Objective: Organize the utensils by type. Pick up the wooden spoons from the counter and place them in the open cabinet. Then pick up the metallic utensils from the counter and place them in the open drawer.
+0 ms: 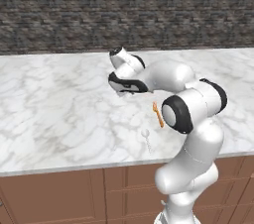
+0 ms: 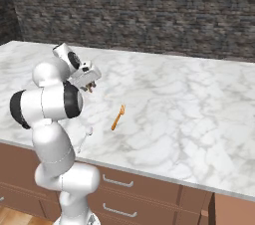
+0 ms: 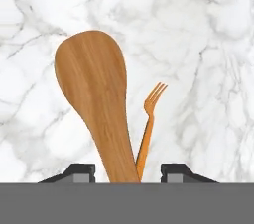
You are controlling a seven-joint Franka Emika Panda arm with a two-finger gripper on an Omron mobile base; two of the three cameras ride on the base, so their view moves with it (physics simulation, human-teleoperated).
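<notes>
Rendered kitchen. Evidence: long white marble desk with grey veins, running wall to wall. Brown wooden cupboard fronts under it, panelled; drawer fronts with silver bar handles on the right side. Dark grey-brown stone brick wall as backsplash behind the desk. Wood floor strip at the bottom left corner. Cooking utensils on hand: orange-brown fork, pale small spoon lying on the marble, large wooden spoon close up in the hand view.
</notes>
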